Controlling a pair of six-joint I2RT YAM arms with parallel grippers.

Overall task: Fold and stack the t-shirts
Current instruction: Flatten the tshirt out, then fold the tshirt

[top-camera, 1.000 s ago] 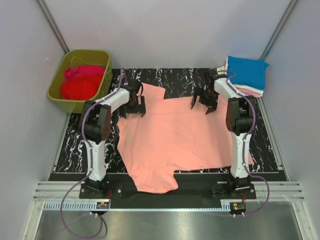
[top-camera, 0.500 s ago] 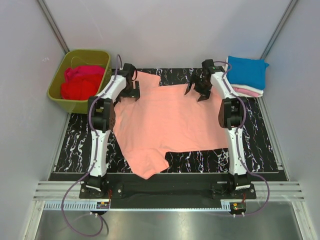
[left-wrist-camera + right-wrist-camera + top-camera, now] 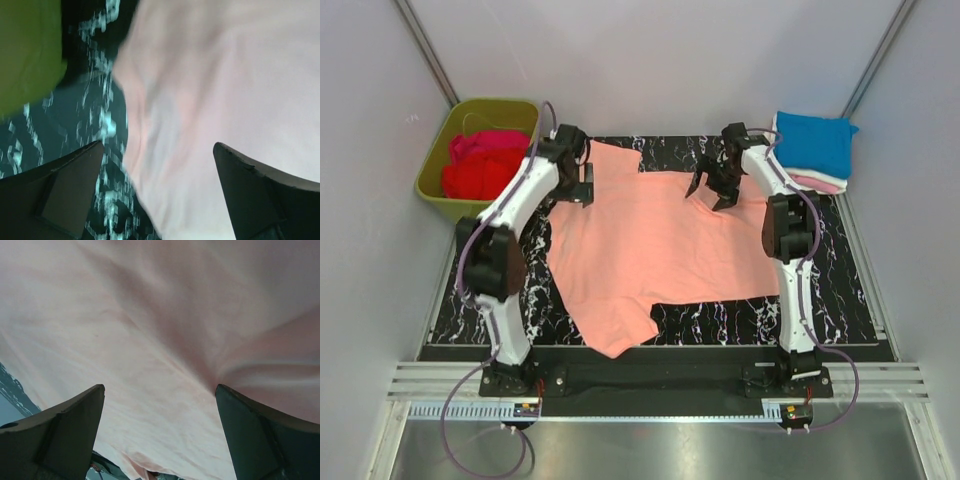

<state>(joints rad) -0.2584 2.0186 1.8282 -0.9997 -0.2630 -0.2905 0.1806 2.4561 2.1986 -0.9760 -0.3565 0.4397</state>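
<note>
Comparing with a second ago: dragged the salmon-pink t-shirt [image 3: 660, 250] up the worktop [image 3: 840, 290], only a sleeve tip still over the near edge, now spread flat across the middle with its far edge close to the back. No further shift of the cloth over the last half second, so apparently released.

Hovering over the shirt's far left corner with the left tool [image 3: 582, 190], arm swung outward toward the olive-green tub [image 3: 432, 185]. Poised over the far edge, right of centre, with the right tool [image 3: 710, 197], barely moved.

Both spread apart, going by the wrist views. On the left, dark fingers [image 3: 70, 190] wide on either side of pale cloth and marbled worktop. On the right, fingers [image 3: 65, 435] wide over nothing but pink cloth. Nothing pinched in either.

Probably the end of laying out and the start of folding: almost fully on the surface, reasonably smooth, one sleeve pointing toward the near left. Still to do, by the look of it: fold, then place on the folded stack [image 3: 815, 150] at the far right, blue on top. Also waiting in the tub: red and magenta shirts [image 3: 480, 170].
</note>
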